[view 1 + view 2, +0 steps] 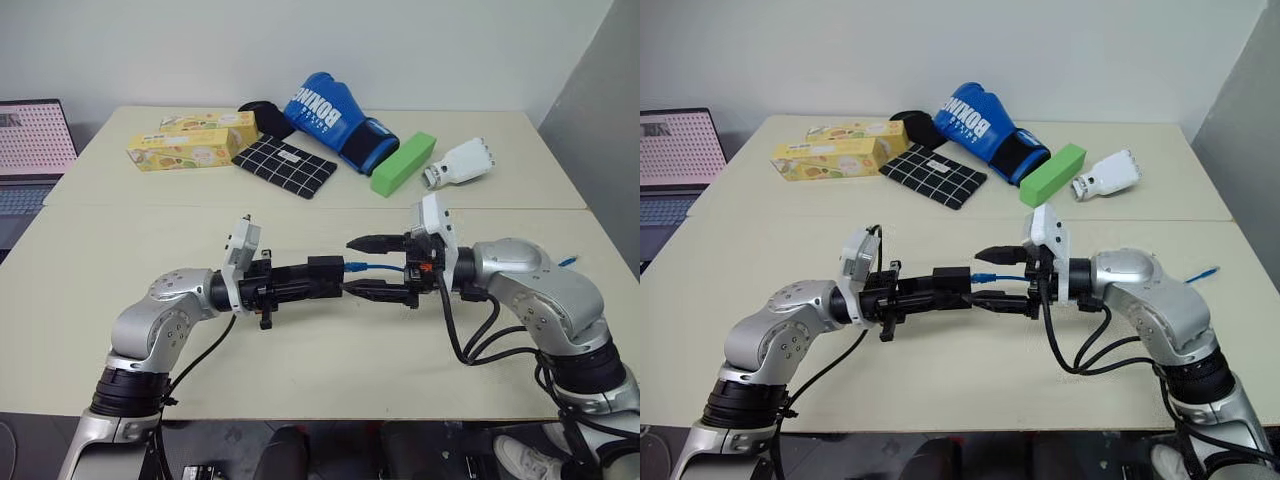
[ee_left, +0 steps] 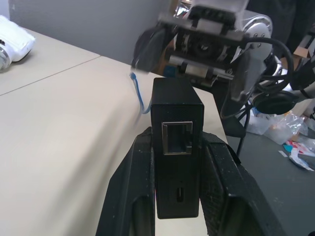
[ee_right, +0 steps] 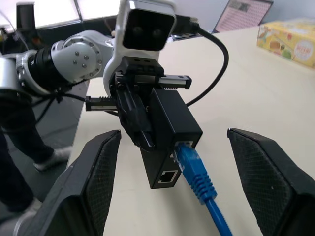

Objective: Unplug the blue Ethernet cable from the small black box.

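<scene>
My left gripper (image 1: pixel 318 283) is shut on the small black box (image 1: pixel 325 267) and holds it level above the table, with one finger on each side of the box (image 2: pixel 177 123). The blue Ethernet cable (image 3: pixel 197 172) is plugged into a port on the end of the box that faces my right gripper (image 1: pixel 372 268). That gripper is open, one black finger (image 1: pixel 375 243) above the blue plug (image 1: pixel 360 267) and the other below it, neither touching it. The cable runs back under the right wrist, and a bit of it (image 1: pixel 568 262) shows behind the right arm.
At the back of the beige table (image 1: pixel 120 250) lie two yellow cartons (image 1: pixel 190 140), a black-and-white checked pouch (image 1: pixel 285 165), a blue boxing glove (image 1: pixel 335 115), a green block (image 1: pixel 403 162) and a white object (image 1: pixel 460 163). A laptop (image 1: pixel 30 140) stands at the far left.
</scene>
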Robot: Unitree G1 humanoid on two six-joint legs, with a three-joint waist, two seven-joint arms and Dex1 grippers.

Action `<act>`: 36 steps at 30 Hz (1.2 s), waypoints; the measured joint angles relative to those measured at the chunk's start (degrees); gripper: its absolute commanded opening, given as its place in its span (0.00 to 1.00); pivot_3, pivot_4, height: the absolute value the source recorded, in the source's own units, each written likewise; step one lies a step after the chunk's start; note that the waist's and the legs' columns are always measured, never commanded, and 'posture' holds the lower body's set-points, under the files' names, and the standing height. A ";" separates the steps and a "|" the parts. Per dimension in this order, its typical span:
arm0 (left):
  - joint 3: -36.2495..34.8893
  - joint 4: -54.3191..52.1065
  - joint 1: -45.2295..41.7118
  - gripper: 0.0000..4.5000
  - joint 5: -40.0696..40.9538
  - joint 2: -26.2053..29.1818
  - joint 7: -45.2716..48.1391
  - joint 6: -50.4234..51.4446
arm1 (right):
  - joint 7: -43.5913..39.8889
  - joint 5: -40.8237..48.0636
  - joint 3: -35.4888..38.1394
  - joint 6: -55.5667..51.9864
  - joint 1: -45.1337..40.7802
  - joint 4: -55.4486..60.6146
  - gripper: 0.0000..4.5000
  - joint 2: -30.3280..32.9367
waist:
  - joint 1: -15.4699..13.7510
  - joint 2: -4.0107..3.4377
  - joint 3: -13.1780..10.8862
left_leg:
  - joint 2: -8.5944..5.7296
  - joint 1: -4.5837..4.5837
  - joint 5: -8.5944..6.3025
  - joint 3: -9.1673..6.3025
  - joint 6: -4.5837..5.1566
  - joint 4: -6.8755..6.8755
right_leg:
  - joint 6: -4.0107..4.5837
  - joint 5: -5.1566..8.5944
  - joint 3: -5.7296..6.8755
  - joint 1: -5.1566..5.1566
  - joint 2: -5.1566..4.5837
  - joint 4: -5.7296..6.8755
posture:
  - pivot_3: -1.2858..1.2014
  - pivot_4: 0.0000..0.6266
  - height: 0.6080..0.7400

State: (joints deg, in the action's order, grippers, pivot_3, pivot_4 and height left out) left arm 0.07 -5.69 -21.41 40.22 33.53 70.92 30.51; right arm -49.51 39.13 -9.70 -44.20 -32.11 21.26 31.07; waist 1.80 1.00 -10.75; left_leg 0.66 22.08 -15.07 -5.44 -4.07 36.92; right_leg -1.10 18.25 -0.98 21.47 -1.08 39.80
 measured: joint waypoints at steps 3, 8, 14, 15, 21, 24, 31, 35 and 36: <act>0.00 0.11 0.03 0.18 0.00 0.09 1.12 0.01 | 1.81 0.68 0.13 -2.10 0.09 -0.04 0.81 -1.38 | 0.01 0.00 0.00 | -0.01 0.01 0.00 0.00 0.00 0.00 | -0.01 0.00 0.02 0.00 0.02 0.00 | 0.52 0.24 1.00; 0.00 0.12 0.04 0.18 -0.01 0.10 1.50 0.02 | 2.07 1.18 0.15 -3.43 0.11 -1.04 0.81 -2.18 | 0.02 0.00 0.00 | -0.02 0.01 0.00 0.00 0.01 0.00 | -0.01 0.00 0.03 0.00 0.04 0.00 | 0.52 0.24 1.00; 0.00 0.12 0.05 0.18 -0.11 0.23 1.99 0.07 | 1.08 2.50 0.97 -4.86 0.09 -2.08 0.81 -2.15 | 0.02 0.00 0.00 | -0.03 0.01 0.00 0.00 0.01 0.00 | -0.01 0.00 0.04 0.00 0.06 -0.01 | 0.52 0.24 1.00; 0.00 0.12 0.05 0.18 -0.12 0.26 2.10 0.07 | 0.94 2.58 1.24 -5.10 0.09 -2.54 0.81 -2.12 | 0.03 0.00 0.00 | -0.03 0.01 0.00 0.00 0.01 0.00 | -0.01 0.00 0.04 0.00 0.07 -0.01 | 0.52 0.24 1.00; 0.00 0.12 0.39 0.18 -0.13 0.32 2.24 0.10 | -0.15 2.98 1.88 -6.44 0.01 -3.91 0.81 -1.88 | 0.03 0.00 0.00 | -0.03 0.01 -0.01 0.00 0.01 -0.01 | -0.01 0.00 0.03 0.01 0.09 -0.02 | 0.52 0.24 1.00; 0.00 0.12 0.41 0.18 -0.14 0.32 2.24 0.10 | -0.49 2.97 1.88 -6.59 0.01 -4.12 0.81 -1.81 | 0.03 0.00 0.00 | -0.02 0.01 -0.01 0.00 0.01 -0.01 | -0.01 0.00 0.03 0.01 0.09 -0.02 | 0.52 0.24 1.00; 0.00 0.12 0.42 0.18 -0.17 0.34 2.26 0.10 | -1.29 2.97 1.88 -6.99 0.01 -4.14 0.77 -1.49 | 0.03 0.00 0.00 | -0.02 0.01 -0.01 0.00 0.01 -0.01 | -0.01 0.00 0.03 0.01 0.11 -0.03 | 0.52 0.24 1.00; 0.00 0.12 0.51 0.18 -0.44 0.34 2.28 0.08 | -1.51 3.00 1.88 -7.65 0.00 -4.14 0.58 -1.48 | 0.03 0.00 0.00 | -0.03 0.01 -0.01 0.00 0.01 -0.01 | -0.01 0.00 0.04 0.01 0.11 -0.03 | 0.52 0.24 1.00; 0.00 0.12 0.58 0.18 -0.54 0.34 2.28 0.08 | -1.54 3.05 1.88 -7.81 0.00 -4.14 0.50 -1.48 | 0.03 0.00 0.00 | -0.02 0.01 -0.01 0.00 0.01 -0.01 | -0.01 0.00 0.03 0.01 0.11 -0.03 | 0.52 0.24 1.00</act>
State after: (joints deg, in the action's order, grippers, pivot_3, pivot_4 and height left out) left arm 0.07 -5.57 -20.83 39.68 33.87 73.20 30.59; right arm -51.05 42.18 -7.82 -52.00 -32.12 17.12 29.59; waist 1.82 1.00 -10.75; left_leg 0.63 22.09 -15.07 -5.44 -4.06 36.91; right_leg -1.11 18.25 -0.94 21.48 -0.97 39.77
